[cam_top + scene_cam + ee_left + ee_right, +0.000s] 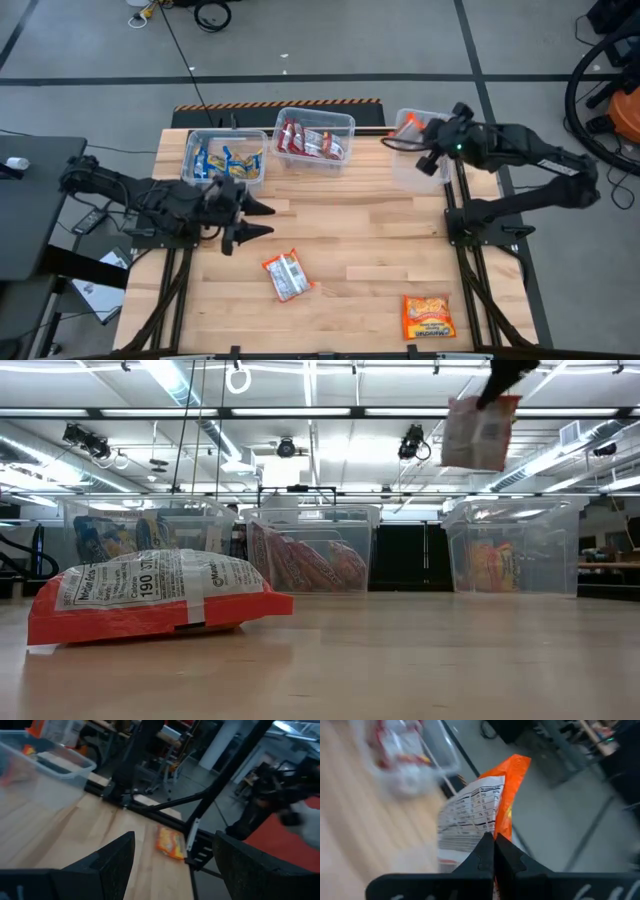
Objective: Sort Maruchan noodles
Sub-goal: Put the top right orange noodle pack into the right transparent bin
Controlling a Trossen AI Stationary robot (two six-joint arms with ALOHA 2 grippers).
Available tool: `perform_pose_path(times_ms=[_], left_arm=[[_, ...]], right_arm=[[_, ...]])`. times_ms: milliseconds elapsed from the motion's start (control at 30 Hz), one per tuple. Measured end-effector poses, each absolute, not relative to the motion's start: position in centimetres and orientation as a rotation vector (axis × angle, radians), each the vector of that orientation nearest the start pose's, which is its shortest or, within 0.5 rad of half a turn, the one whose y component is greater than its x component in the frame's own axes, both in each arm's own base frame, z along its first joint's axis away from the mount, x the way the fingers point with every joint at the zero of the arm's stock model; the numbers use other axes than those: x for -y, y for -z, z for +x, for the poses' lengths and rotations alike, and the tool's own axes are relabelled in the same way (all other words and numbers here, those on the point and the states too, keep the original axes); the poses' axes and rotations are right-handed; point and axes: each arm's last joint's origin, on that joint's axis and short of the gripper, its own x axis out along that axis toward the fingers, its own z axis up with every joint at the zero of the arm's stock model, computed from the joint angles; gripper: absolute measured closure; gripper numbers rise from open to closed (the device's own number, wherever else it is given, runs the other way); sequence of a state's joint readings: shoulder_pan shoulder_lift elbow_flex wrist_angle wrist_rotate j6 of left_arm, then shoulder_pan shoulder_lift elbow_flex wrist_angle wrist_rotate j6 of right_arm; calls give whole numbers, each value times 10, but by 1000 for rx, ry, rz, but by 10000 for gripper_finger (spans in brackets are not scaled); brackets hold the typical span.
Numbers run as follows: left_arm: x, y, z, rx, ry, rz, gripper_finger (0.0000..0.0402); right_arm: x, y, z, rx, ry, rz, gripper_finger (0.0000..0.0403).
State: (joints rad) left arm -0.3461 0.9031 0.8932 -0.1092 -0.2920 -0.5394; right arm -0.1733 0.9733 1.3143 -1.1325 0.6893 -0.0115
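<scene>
My right gripper [418,128] is shut on an orange-yellow noodle packet [480,432] and holds it high above the right clear tub [515,550], which has orange packets in it. My left gripper [262,220] is open over the table's left half and touches nothing. A bright orange-silver packet [286,275] lies flat on the table near the middle. Another orange-yellow packet [428,317] lies flat near the table's near right corner, also visible past the left fingers as the orange-yellow packet [170,843]. The left tub [225,158] holds blue-yellow packets and the middle tub [315,138] holds red ones. My right gripper pinches the orange-yellow packet between its two fingers at one end [487,827]. In the low view the fingers come at the packet's top edge [492,400] from above. The packet is lifted clear and hangs below them, slightly tilted, over the right tub.
The three clear tubs stand in a row along the table's far edge. Bare wood lies between the two loose packets and the tubs. A black-and-yellow striped strip [280,103] runs behind the tubs. A dark side table [25,200] stands to the left.
</scene>
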Motion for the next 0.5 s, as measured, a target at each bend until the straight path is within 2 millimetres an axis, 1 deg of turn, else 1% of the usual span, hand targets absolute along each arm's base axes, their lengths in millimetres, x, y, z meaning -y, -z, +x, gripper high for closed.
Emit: perform_pose_path(times_ms=[100,167,267,367,500], left_arm=[[63,-359,187,-109,47,-509,132],[65,-360,186,-101,58,-518,132],[67,-360,186,-95,46,-536,132],[69,-361,185,-95,45,-550,132],[70,-361,184,-97,51,-579,131]], right_arm=[[56,-386,129,-883,841,-314,400],[64,-373,125,-945,832,-361,400],[80,-343,124,-1042,777,-400,400],[98,-310,124,-1091,772,-401,399],[118,-280,121,-1109,741,-423,399]])
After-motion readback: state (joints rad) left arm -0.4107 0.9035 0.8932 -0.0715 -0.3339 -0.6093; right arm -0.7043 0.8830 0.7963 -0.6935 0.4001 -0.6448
